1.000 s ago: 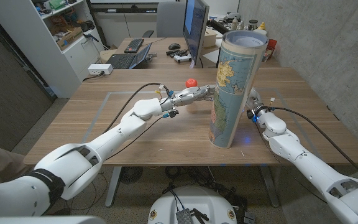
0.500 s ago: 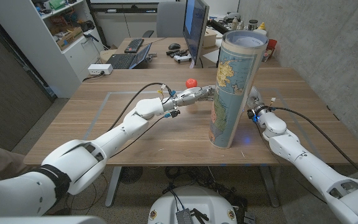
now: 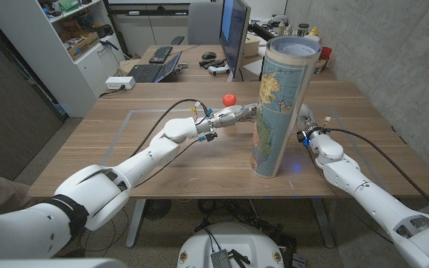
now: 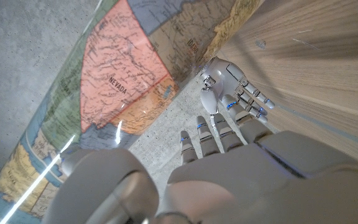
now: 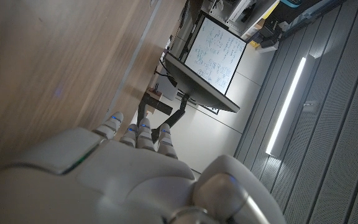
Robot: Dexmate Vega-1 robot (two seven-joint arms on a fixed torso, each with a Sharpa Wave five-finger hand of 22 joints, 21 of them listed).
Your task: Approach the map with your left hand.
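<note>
Map (image 3: 280,104): rolled into a tube, standing upright on the wooden counter (image 3: 155,152), between both hands. Left hand (image 3: 233,113): raised just beside the tube, fingers (image 4: 219,127) extended and apart, holding nothing. Right hand (image 3: 306,123): close behind the tube; fingers extended and open.

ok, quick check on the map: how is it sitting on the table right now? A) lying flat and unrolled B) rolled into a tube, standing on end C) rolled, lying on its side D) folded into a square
B: in the head view the map stands upright as a rolled tube with its open end on top, between the left hand and the right hand.
</note>
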